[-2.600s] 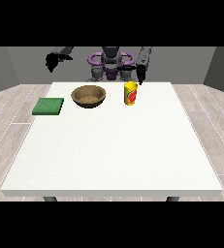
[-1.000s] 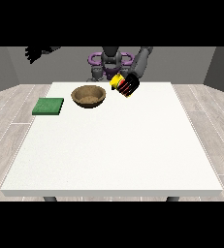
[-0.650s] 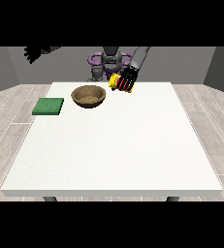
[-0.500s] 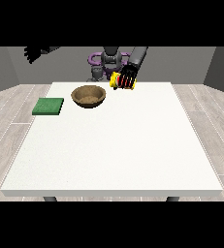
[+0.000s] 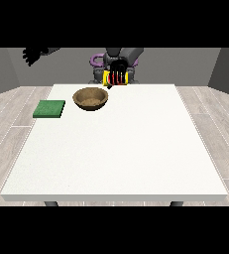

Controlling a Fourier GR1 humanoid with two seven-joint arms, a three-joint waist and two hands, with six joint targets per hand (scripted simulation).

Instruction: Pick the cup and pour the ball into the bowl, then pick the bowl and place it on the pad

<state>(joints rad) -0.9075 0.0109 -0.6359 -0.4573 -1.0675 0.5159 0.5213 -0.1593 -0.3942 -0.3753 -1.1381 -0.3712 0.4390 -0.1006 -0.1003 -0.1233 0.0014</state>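
Observation:
The hand at the view's right (image 5: 118, 69) is shut on a yellow cup with red markings (image 5: 117, 79). It holds the cup lifted and tipped over the table's far edge, just right of and behind the brown wooden bowl (image 5: 90, 97). The hand covers most of the cup, and I see no ball. A flat green pad (image 5: 49, 108) lies on the table to the left of the bowl. The hand at the view's left (image 5: 34, 53) hangs raised in the air beyond the table's far left corner, fingers relaxed and holding nothing.
The white table (image 5: 121, 149) stretches wide towards the camera in front of the bowl and pad. The robot's torso (image 5: 117, 58) stands behind the far edge.
The hand at the view's right took the cup off the table, lifted and tilted it, and carried it leftward towards the bowl. The other hand rose up and outward.

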